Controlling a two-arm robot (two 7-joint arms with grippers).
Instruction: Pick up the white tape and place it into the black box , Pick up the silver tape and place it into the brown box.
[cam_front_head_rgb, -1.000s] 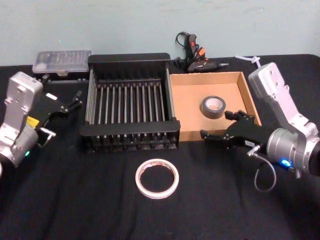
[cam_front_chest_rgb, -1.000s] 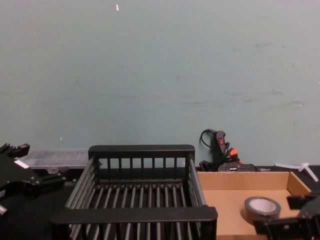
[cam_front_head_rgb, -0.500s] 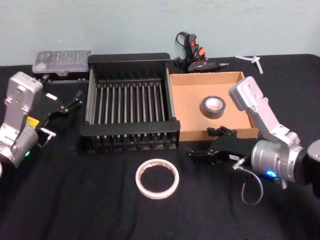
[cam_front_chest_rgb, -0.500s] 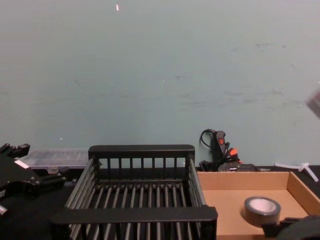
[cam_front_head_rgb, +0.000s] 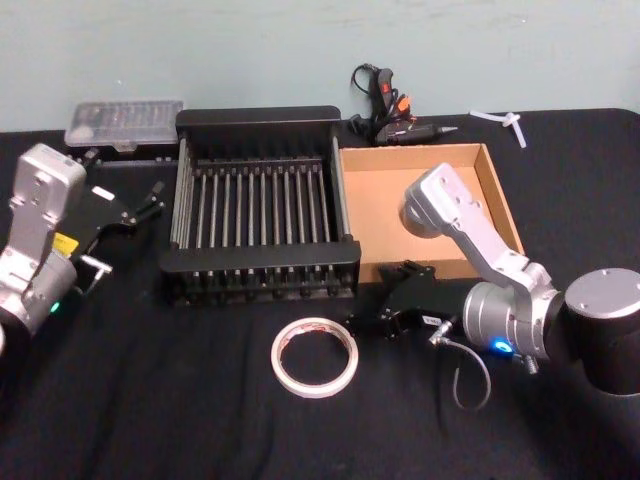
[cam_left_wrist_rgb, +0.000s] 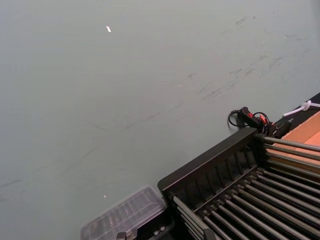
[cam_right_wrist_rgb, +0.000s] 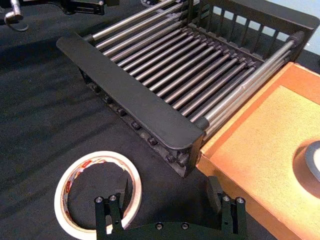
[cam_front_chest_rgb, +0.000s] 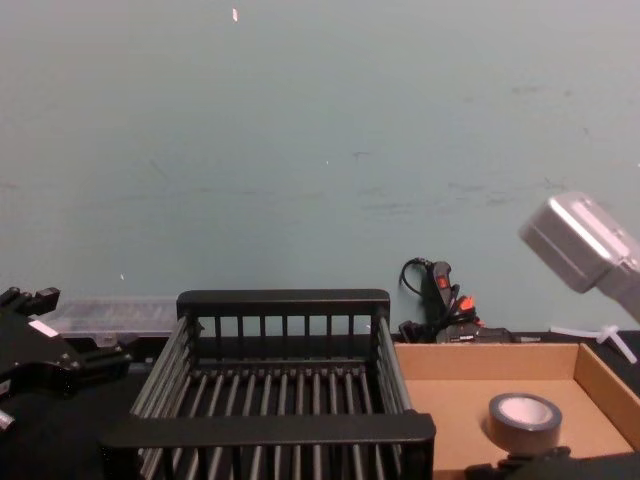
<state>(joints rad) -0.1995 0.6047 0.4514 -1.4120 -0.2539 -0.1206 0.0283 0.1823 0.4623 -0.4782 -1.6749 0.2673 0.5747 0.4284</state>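
Observation:
The white tape (cam_front_head_rgb: 314, 356) lies flat on the black cloth in front of the black box (cam_front_head_rgb: 260, 118). My right gripper (cam_front_head_rgb: 385, 302) is open, low over the cloth just right of the roll. In the right wrist view the white tape (cam_right_wrist_rgb: 97, 192) sits by one fingertip (cam_right_wrist_rgb: 116, 207) of my right gripper (cam_right_wrist_rgb: 170, 212), with the black box (cam_right_wrist_rgb: 130, 92) and brown box (cam_right_wrist_rgb: 260, 165) beyond. The silver tape (cam_front_chest_rgb: 524, 420) lies flat inside the brown box (cam_front_chest_rgb: 480, 360); in the head view my right arm hides it. My left gripper (cam_front_head_rgb: 125, 218) is parked open, left of the crate.
A clear plastic case (cam_front_head_rgb: 122, 120) sits behind the crate's left corner. A glue gun with its cord (cam_front_head_rgb: 385, 105) and a small white piece (cam_front_head_rgb: 500, 122) lie behind the brown box (cam_front_head_rgb: 375, 200). Bare black cloth spreads in front of both boxes.
My right arm has swung left and toward me, from the brown box's front edge to beside the white tape. The silver tape stays in the box. The left arm has not moved.

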